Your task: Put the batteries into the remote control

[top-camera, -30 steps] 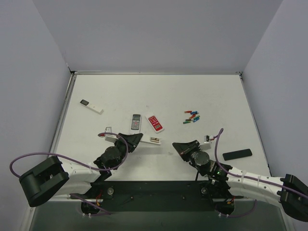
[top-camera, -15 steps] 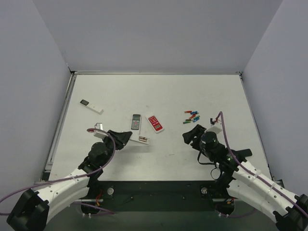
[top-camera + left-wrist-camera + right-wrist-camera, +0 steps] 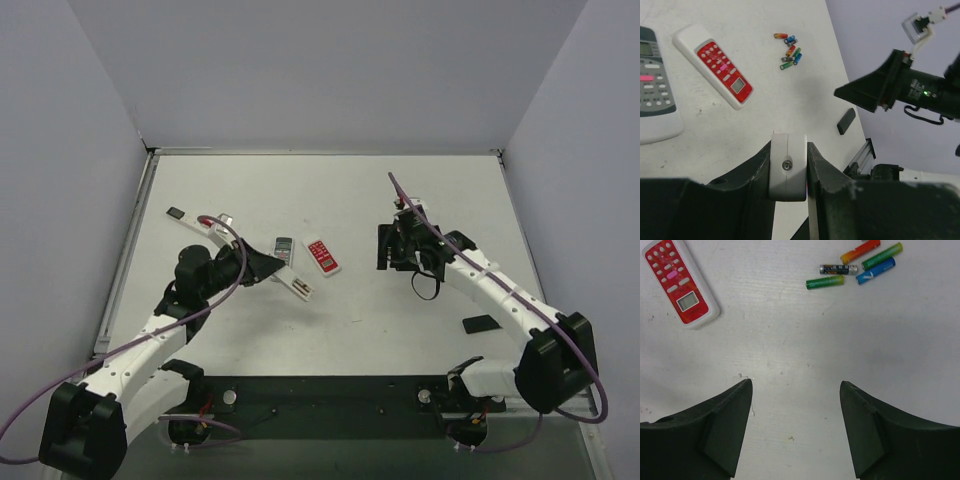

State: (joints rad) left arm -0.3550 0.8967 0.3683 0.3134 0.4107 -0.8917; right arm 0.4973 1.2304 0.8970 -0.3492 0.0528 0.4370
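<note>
**Right arm out over the batteries with its fingers parted; left arm brings the remote control in.**

From above, the right gripper [image 3: 385, 248] has swung from its base out to the batteries, which it now probably hides. The left gripper [image 3: 283, 274] has carried the remote control [image 3: 302, 288] forward. In the left wrist view, the fingers clamp the remote control [image 3: 788, 170], with the batteries [image 3: 788, 50] well ahead. In the right wrist view, the fingers have spread with nothing between them and the batteries [image 3: 860, 262] lie near. A pick looks to be next.
</note>
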